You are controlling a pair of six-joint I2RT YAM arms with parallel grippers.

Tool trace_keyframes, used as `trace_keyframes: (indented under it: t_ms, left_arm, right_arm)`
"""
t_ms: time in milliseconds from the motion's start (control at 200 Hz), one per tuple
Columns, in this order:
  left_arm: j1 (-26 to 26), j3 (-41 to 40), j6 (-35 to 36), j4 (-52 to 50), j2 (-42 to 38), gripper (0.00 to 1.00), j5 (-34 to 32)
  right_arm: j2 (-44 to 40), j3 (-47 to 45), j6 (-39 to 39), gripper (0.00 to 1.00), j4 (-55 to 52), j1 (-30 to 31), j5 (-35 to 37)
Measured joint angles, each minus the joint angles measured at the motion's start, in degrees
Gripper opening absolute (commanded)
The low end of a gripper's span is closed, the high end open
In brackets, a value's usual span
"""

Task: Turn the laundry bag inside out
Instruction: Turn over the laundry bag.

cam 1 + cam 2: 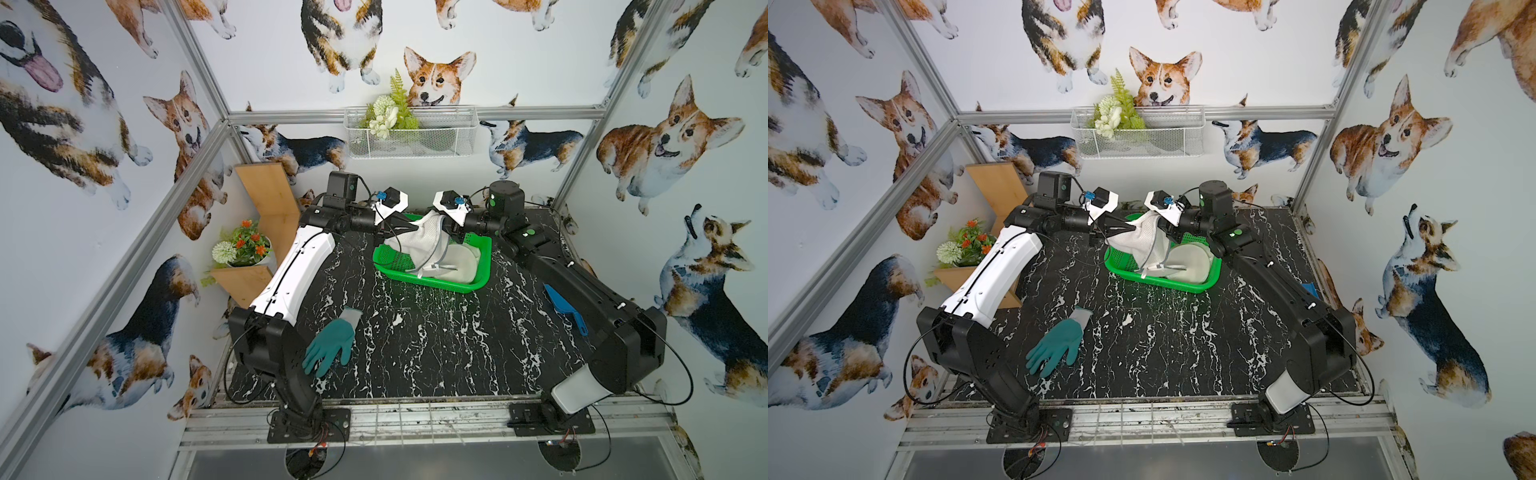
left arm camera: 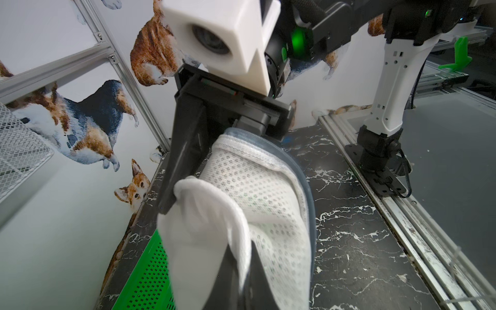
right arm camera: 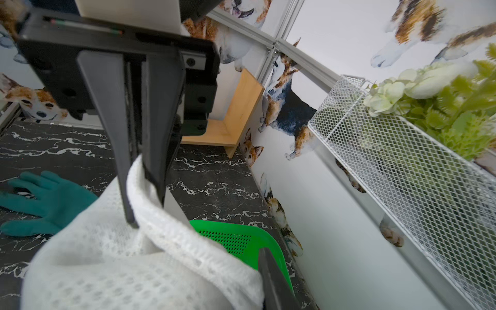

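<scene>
Right wrist view: left gripper (image 3: 145, 209) pinches narrow on the rim of the laundry bag (image 3: 107, 268), right gripper (image 1: 409, 227) is at its cloth, bag strung above the green basket (image 1: 478, 286), so best confirm both grips bite before peeling the mouth back.

Left tool (image 1: 409, 227) clamped; right tool (image 1: 446, 232) faces it.

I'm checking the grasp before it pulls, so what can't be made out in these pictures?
- Right gripper: in the left wrist view the laundry bag covers one finger, so whether its jaws are shut is unclear.
- Blue tool: in a top view the right arm covers most of it.
- Green basket: in both top views the bag covers most of its floor.
</scene>
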Motion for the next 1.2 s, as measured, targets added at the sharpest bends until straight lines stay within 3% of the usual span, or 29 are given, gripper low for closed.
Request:
trace_keyframes:
  t_ms: [135,190,300,405,445,606,776,961,1201]
  left_arm:
    - [-0.2,0.9,1.3,-0.9,0.2,0.00,-1.6]
    - [-0.6,1.0,1.3,-0.9,0.3,0.27,-2.3]
    - [-0.9,-0.6,-1.1,3.8,-0.7,0.62,-6.4]
    - [-0.7,-8.4,-7.6,15.5,-5.3,0.84,-12.7]
    - [-0.1,-11.6,-10.4,20.7,-7.4,0.88,-14.9]
    - [2.8,-20.9,-22.3,40.5,-13.4,0.89,-25.5]
    - [0.5,-24.1,-28.3,49.7,-17.2,0.89,-31.3]
    - [-6.0,-25.4,-27.6,50.5,-18.0,0.90,-34.2]
    - [-14.1,-22.2,-16.3,49.4,-13.8,0.89,-44.5]
  right_arm:
    - [0.3,1.0,-2.4,0.00,-4.5,-0.1,-1.6]
    - [0.3,1.1,-2.6,0.00,-5.4,-0.1,-1.6]
    - [-0.2,-0.1,-2.5,0.00,-5.5,0.0,-1.6]
    - [-1.9,-3.6,2.0,0.00,-2.7,0.0,-0.7]
    - [-2.8,-5.4,5.5,0.00,-0.7,0.0,0.6]
    - [-5.5,-9.3,23.7,0.00,5.7,0.3,10.9]
    - [-4.8,-3.7,39.3,0.00,3.6,0.2,24.0]
    - [-1.0,6.6,46.8,0.00,-4.4,0.3,30.5]
    - [2.0,14.0,48.7,0.00,-14.2,0.6,31.6]
